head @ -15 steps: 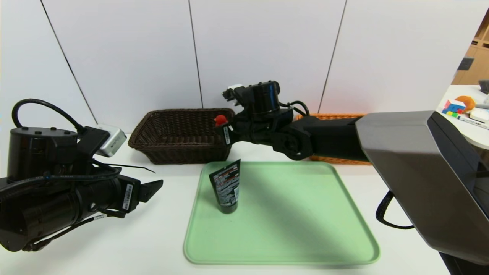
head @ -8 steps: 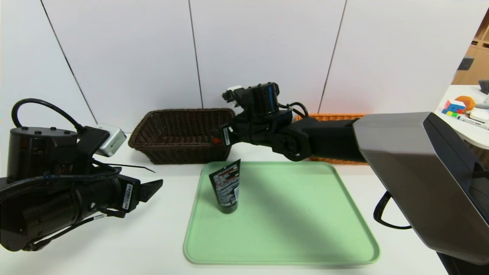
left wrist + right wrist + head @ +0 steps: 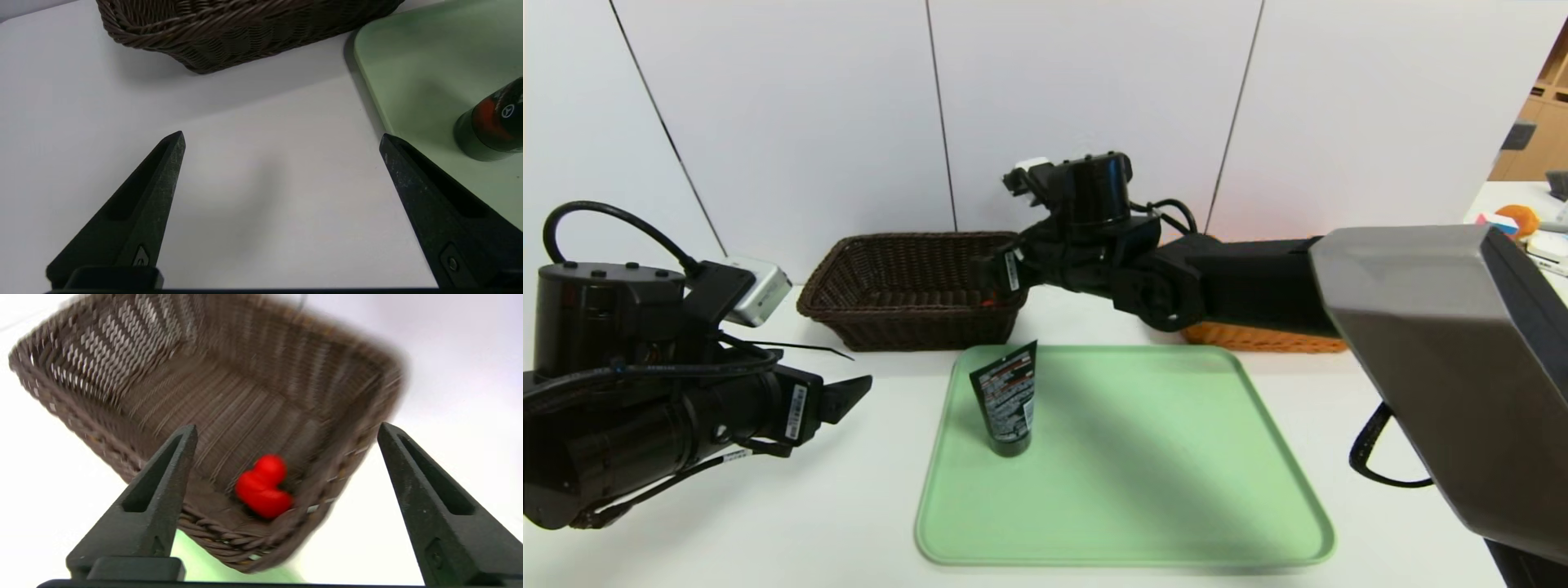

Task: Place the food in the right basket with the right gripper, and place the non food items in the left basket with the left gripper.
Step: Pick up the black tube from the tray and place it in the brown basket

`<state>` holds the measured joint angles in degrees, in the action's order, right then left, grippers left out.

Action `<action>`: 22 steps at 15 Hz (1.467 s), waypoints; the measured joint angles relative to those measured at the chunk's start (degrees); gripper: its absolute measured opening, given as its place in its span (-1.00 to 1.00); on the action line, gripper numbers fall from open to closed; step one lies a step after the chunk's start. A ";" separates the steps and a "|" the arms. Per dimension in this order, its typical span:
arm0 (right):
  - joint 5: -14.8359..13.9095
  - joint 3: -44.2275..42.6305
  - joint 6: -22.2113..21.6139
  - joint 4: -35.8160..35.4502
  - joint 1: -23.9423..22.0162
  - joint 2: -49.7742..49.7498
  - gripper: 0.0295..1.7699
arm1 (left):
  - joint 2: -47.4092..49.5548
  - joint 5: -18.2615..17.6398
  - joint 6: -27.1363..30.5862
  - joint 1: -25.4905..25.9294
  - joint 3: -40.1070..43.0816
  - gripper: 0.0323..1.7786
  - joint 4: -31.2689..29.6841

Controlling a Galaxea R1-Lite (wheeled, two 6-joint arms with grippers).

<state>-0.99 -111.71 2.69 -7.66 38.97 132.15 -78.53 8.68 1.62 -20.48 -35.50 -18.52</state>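
A small red toy-like food piece (image 3: 263, 486) has just been let go. A moment ago it was pinched at the tip of the right gripper (image 3: 286, 430); now it is seen lying on the bottom of the dark brown woven basket (image 3: 907, 286), close to the near wall. The right gripper's fingers are spread wide apart with nothing between them, and it is held just above the basket's near right corner.

This basket is the one on the robot's left. The orange woven basket (image 3: 1262, 336), mostly hidden behind the right arm, is the right one, so the food seems to have been put in the wrong place.

A black plastic tube with a printed label (image 3: 1006, 398) is stood on its cap on the smooth pale green tray (image 3: 1143, 482), and is not yet sorted. The left gripper (image 3: 282, 136) is held wide apart and empty over the white counter (image 3: 768, 523), near the tray's left edge. The baskets look rough and bumpy; the red piece looks smooth and round.
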 joint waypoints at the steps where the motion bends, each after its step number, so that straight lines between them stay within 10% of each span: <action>1: -0.85 0.00 0.44 0.91 -0.11 -1.74 0.76 | 0.00 -0.09 -0.06 -0.46 -0.41 0.90 -0.02; 11: -9.84 20.09 0.50 16.93 -7.28 -27.93 0.88 | -2.22 -0.67 -0.41 -8.02 -0.52 0.90 -0.91; 22: -5.21 40.68 1.13 17.05 -27.19 -45.30 0.91 | -5.81 -5.66 -0.39 -13.56 -0.02 0.90 -7.52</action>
<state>-6.19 -71.03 3.83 9.40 11.79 86.85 -84.35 3.02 1.23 -34.04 -35.52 -26.04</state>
